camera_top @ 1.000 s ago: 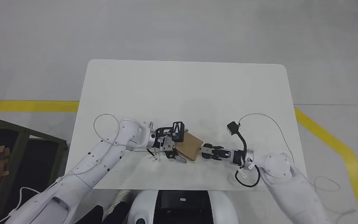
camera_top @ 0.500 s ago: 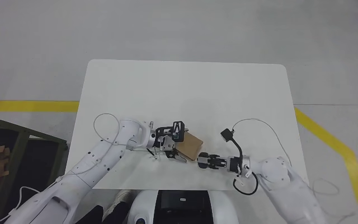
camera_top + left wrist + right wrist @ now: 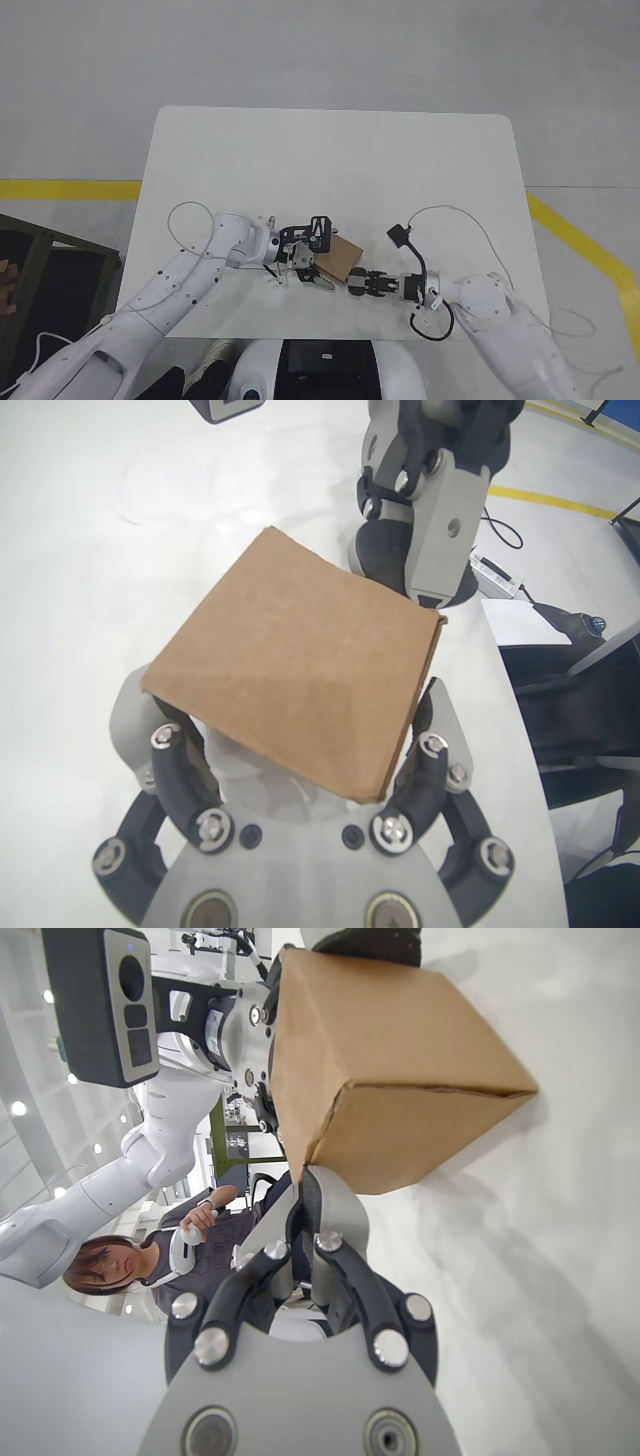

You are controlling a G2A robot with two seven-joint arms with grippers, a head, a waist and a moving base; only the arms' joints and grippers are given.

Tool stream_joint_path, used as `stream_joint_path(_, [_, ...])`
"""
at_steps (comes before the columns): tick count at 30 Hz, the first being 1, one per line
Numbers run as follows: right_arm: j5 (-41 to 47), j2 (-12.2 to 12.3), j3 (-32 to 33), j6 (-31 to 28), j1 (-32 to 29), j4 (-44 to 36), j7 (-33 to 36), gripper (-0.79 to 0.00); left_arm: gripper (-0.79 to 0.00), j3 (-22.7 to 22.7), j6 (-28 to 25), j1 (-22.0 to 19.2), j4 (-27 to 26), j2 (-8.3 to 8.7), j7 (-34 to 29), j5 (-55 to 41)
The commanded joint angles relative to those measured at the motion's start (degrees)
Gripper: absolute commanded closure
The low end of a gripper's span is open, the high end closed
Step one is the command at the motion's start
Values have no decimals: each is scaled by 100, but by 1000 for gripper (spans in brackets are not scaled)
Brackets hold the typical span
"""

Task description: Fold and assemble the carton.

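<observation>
A small brown carton (image 3: 341,257) stands closed up as a box near the table's front edge. My left gripper (image 3: 316,268) is open around the carton (image 3: 295,670) from its left end, one finger (image 3: 172,725) on each flank. My right gripper (image 3: 353,283) is shut, with nothing between its fingers. Its tips (image 3: 305,1178) touch the lower corner of the carton (image 3: 400,1048) on the side facing away from the left gripper. In the left wrist view, the right gripper (image 3: 427,597) shows beyond the carton's far corner.
The white table (image 3: 400,160) has free room behind and to both sides of the carton. Its front edge lies close by the grippers. A thin cable (image 3: 470,215) loops over the table from the right wrist.
My right gripper has slid left and toward the front edge, coming up against the carton's corner. The left gripper and the carton have stayed in place.
</observation>
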Motion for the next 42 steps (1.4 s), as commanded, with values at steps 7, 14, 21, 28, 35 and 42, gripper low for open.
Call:
stream_joint_path(7, [95,88,380,26,-115,-143,145,-640,-785,-180,0,13,8,73,12,1])
stream_joint_path(14, [160,198,851,47,-342,-607,337,-785,-785,-631,0,221,-401,476,136,-163])
stream_joint_path(21, [277,247,1022,-15,-462,-988,508,-785,-785,-1616,0,562,-816,991,481,-640])
stream_joint_path(28, [275,263,990,-50,-521,-1328,536,-785,-785,-2836,416,891,-840,1249,718,-1006])
stream_joint_path(35, [239,259,674,-47,-622,-1909,732,-785,-785,-3500,821,990,-659,1331,699,-1390])
stream_joint_path(42, [59,188,0,-55,-486,-1942,801,-785,-785,-3793,1219,954,-515,1349,608,-1405])
